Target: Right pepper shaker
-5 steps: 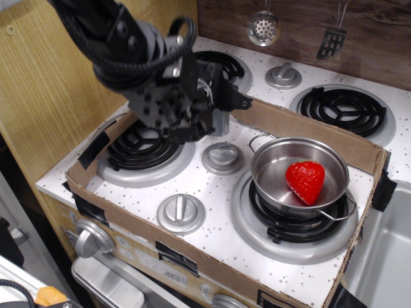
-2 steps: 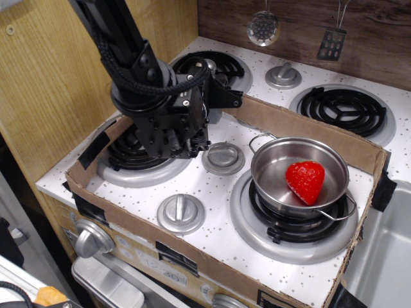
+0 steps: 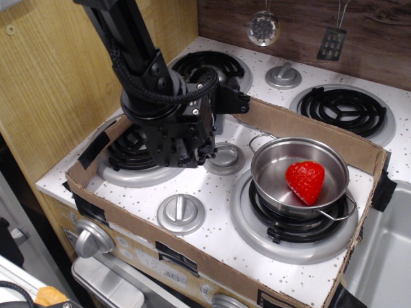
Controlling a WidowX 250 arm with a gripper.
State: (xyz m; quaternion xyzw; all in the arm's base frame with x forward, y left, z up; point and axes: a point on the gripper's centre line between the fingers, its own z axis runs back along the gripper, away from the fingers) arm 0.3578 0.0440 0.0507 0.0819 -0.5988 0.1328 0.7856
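1. Cardboard (image 3: 308, 125), brown and rough-edged, forms a low wall around the front part of a white speckled toy stove (image 3: 218, 237); black tape patches (image 3: 96, 144) sit on its left side.
2. A shiny steel pot (image 3: 276, 183) with thin wire handles rests on the front right burner (image 3: 289, 228), a ribbed black coil in a grey ring. Inside the pot lies a glossy red strawberry (image 3: 306, 181).
3. Round grey knobs with raised bars sit on the stove top: one at the front (image 3: 181, 213), one in the middle (image 3: 226, 157) partly behind the gripper, one at the back (image 3: 283, 75).
4. A perforated ladle (image 3: 263, 27) and a slotted spatula (image 3: 331, 43) hang on the dark wood back wall.
5. The black arm (image 3: 125, 38), wrapped with braided cable, slants down from the upper left; its gripper (image 3: 186, 151) points downward, low over the edge of the front left burner (image 3: 138, 157), just beside the middle knob.
6. The gripper's bulk hides its fingers, so I cannot tell how far they are parted or whether they hold anything.
7. The pepper shaker cannot be made out anywhere on the stove.
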